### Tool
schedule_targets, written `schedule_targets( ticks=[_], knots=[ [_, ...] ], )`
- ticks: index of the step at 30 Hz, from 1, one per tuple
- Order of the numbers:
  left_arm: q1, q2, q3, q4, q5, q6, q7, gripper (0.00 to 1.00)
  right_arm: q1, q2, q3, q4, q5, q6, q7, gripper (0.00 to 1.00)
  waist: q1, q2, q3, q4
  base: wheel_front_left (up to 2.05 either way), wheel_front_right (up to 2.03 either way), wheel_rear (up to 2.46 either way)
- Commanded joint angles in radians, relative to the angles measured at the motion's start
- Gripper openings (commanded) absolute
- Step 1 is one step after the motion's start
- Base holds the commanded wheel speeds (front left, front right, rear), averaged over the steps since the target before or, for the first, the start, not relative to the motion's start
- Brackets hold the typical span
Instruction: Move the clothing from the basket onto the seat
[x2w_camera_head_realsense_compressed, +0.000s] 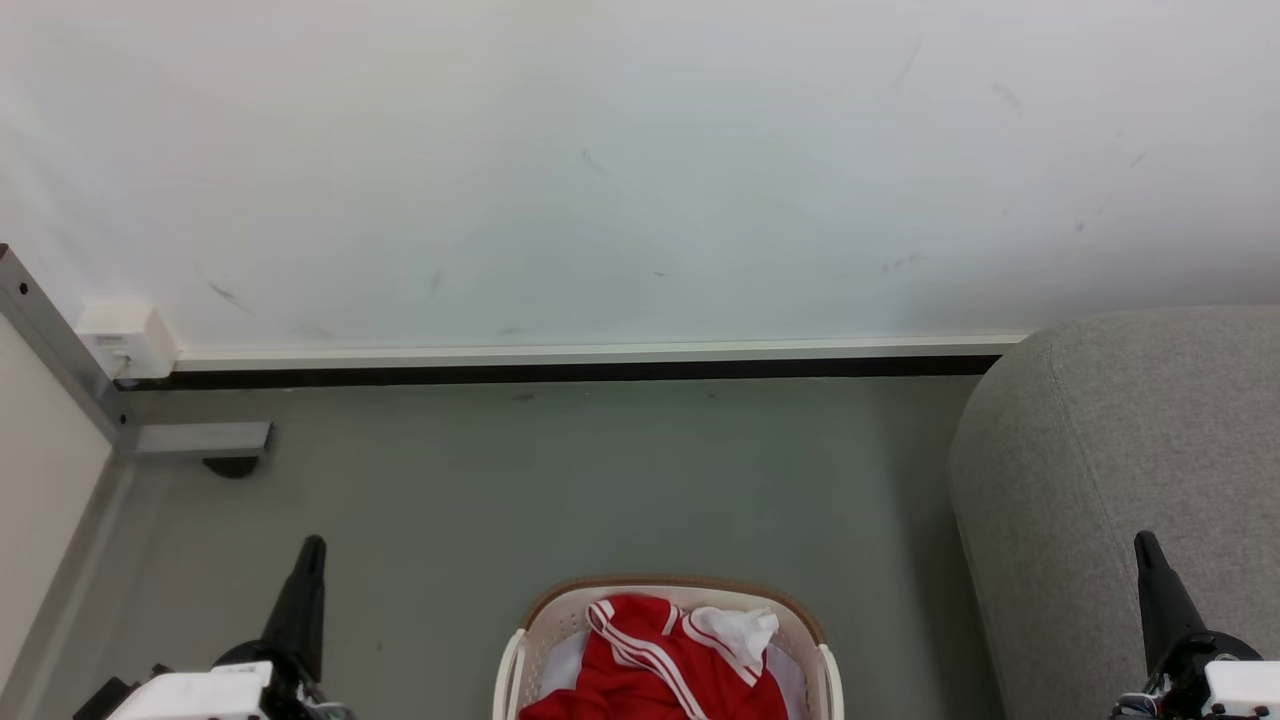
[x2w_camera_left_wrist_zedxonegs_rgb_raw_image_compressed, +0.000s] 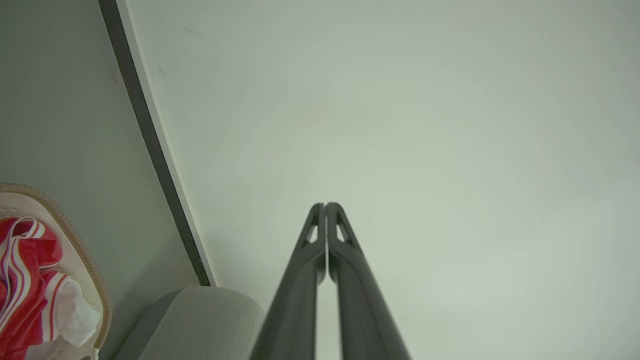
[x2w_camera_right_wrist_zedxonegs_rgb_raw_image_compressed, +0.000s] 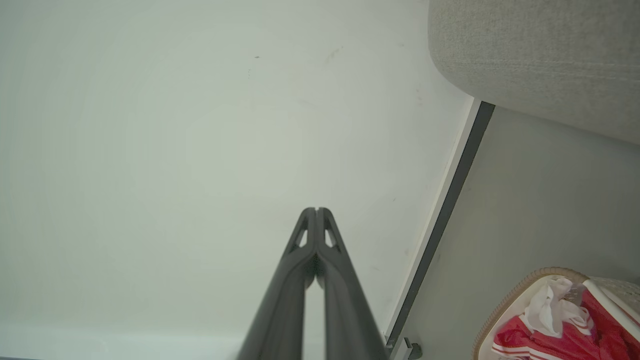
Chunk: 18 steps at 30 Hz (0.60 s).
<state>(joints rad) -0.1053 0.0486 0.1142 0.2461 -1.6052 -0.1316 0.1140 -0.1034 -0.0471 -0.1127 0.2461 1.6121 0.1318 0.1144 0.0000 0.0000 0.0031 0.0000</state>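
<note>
Head view: the basket sits on the grey floor at the bottom centre of my picture, brown rim toward the wall, its near part cut off by the frame edge. The clothing lies inside it, a bunched red heap with white stripe trim and a crumpled white piece on top toward the right. The seat stands to the right of the basket, apart from it with a strip of floor between, its rounded grey corner turned toward the wall. My left gripper shows low on the left over bare floor, well apart from the basket. My right gripper shows low on the right against the seat's flank. Both point up the picture. Left wrist view: the two fingers are pressed together to the tips, holding nothing and aimed at the wall, with the basket rim and red cloth at the left edge and the seat corner at the bottom. Right wrist view: the fingers likewise meet at the tips with nothing held, basket at lower right, seat at upper right. A dark baseboard runs along the foot of the wall. A small white box sits at its left end beside a grey metal post.
</note>
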Motion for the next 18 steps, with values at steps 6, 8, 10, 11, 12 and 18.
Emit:
schedule_targets(
  ticks=[6, 8, 10, 11, 12, 18],
  knots=[
    [0.000, 0.000, 0.000, 0.000, 0.000, 0.000, 0.000, 1.00, 0.000, 0.000, 0.000, 0.001, 0.000, 0.000, 0.000, 1.00, 0.0000, 0.0000, 0.000, 0.000, 0.00, 0.00, 0.00],
    [0.007, -0.002, -0.003, 0.009, 0.002, 0.000, -0.004, 1.00, 0.007, 0.004, 0.002, 0.009, -0.001, 0.000, -0.004, 1.00, 0.0000, 0.0000, 0.000, 0.000, 0.00, 0.00, 0.00],
    [0.007, -0.002, -0.011, 0.007, 0.007, 0.000, -0.015, 1.00, 0.009, 0.003, 0.008, 0.005, -0.005, 0.000, -0.014, 1.00, 0.0000, 0.0000, 0.000, 0.000, 0.00, 0.00, 0.00],
    [0.008, -0.001, -0.016, 0.007, 0.010, 0.000, -0.021, 1.00, 0.011, 0.003, 0.012, 0.003, -0.010, 0.000, -0.020, 1.00, 0.0000, 0.0000, 0.000, 0.000, 0.00, 0.00, 0.00],
    [0.008, -0.001, -0.019, 0.006, 0.012, 0.000, -0.026, 1.00, 0.012, 0.003, 0.015, 0.002, -0.017, 0.000, -0.025, 1.00, 0.0000, 0.0000, 0.000, 0.001, 0.00, 0.00, 0.00],
    [0.011, -0.001, -0.031, 0.001, 0.046, 0.000, -0.056, 1.00, 0.018, 0.000, 0.029, -0.005, -0.095, 0.000, -0.056, 1.00, 0.0000, 0.0000, 0.000, 0.002, 0.00, 0.00, 0.00]
  ],
)
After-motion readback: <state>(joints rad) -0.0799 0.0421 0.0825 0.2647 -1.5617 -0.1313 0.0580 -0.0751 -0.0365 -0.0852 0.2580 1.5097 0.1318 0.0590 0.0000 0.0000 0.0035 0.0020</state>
